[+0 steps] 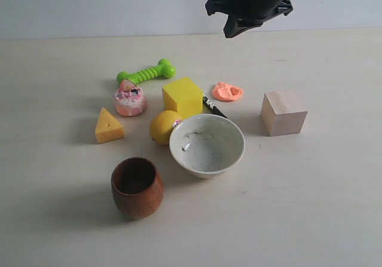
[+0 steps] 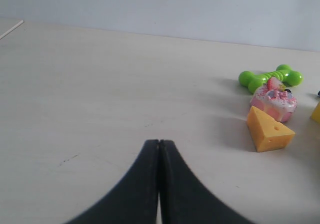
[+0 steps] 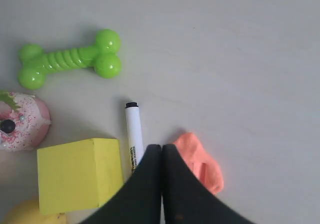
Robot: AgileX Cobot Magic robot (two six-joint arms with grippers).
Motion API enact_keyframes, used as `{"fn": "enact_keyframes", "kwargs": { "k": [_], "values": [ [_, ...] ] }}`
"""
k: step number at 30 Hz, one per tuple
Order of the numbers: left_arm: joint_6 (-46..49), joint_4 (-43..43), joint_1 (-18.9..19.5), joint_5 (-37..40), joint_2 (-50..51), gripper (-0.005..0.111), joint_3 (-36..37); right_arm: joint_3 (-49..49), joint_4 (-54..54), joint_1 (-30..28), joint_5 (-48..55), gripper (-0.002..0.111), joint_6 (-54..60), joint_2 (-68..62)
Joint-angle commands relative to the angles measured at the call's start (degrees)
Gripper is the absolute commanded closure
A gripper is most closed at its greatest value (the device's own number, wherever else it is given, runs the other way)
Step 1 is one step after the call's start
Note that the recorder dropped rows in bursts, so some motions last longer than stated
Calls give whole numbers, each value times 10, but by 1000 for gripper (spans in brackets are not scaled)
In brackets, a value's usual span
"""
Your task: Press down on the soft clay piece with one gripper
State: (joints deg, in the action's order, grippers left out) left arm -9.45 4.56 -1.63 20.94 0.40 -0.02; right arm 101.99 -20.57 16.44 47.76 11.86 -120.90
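The soft clay piece (image 1: 227,91) is a flat salmon-orange blob lying on the table between the yellow cube and the wooden cube. In the right wrist view the clay (image 3: 201,164) shows just beside my shut fingers, partly covered by them. My right gripper (image 1: 237,29) hangs high above the table, up and behind the clay, its black fingers pressed together with nothing between them; the right gripper (image 3: 161,146) reads the same from its wrist. My left gripper (image 2: 158,142) is shut and empty over bare table, out of the exterior view.
A white marker (image 3: 132,134) lies between the clay and the yellow cube (image 1: 182,96). Nearby stand a white bowl (image 1: 207,145), lemon (image 1: 162,126), brown cup (image 1: 137,187), pale wooden cube (image 1: 283,112), cheese wedge (image 1: 108,126), pink donut (image 1: 130,99) and green bone toy (image 1: 146,72).
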Motion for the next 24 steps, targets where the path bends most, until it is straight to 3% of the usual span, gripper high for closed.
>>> {"fn": "enact_keyframes", "kwargs": {
  "k": [1, 10, 24],
  "values": [
    [3, -4, -3, -5, -4, 107, 0, -136, -36, -1, -95, 108, 15, 87],
    [3, -4, -3, -5, -4, 107, 0, -357, -80, -1, -214, 108, 37, 312],
    [3, -4, -3, -5, -4, 107, 0, -387, -64, -1, -183, 108, 35, 525]
  ]
}}
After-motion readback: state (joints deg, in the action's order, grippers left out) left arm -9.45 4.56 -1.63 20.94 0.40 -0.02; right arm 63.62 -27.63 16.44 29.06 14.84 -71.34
